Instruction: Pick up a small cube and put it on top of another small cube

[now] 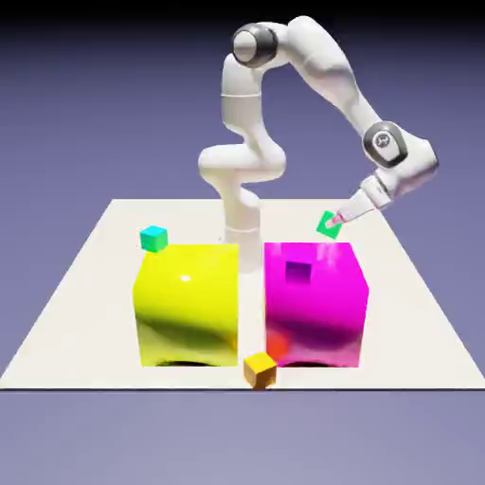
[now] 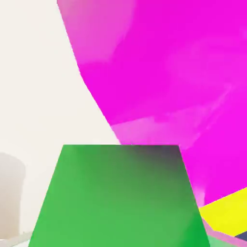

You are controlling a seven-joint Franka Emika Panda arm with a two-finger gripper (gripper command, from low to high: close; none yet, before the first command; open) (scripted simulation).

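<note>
My gripper (image 1: 337, 221) is shut on the small cube (image 1: 330, 224), a tiny emerald-green one held tilted in the air just above the back edge of the big magenta block (image 1: 314, 308). In the hand view the green cube (image 2: 120, 198) fills the bottom and hides both fingertips, with the magenta block (image 2: 169, 67) behind it. A tiny teal cube (image 1: 153, 238) sits on the table behind the yellow block's left corner. A tiny orange cube (image 1: 260, 369) lies at the table's front edge.
A big yellow block (image 1: 187, 303) stands to the exterior view's left of the magenta one, a narrow gap between them. A dark square shadow (image 1: 298, 272) lies on the magenta block's top. The white table (image 1: 85, 284) surrounds them; a yellow sliver (image 2: 226, 212) shows in the hand view.
</note>
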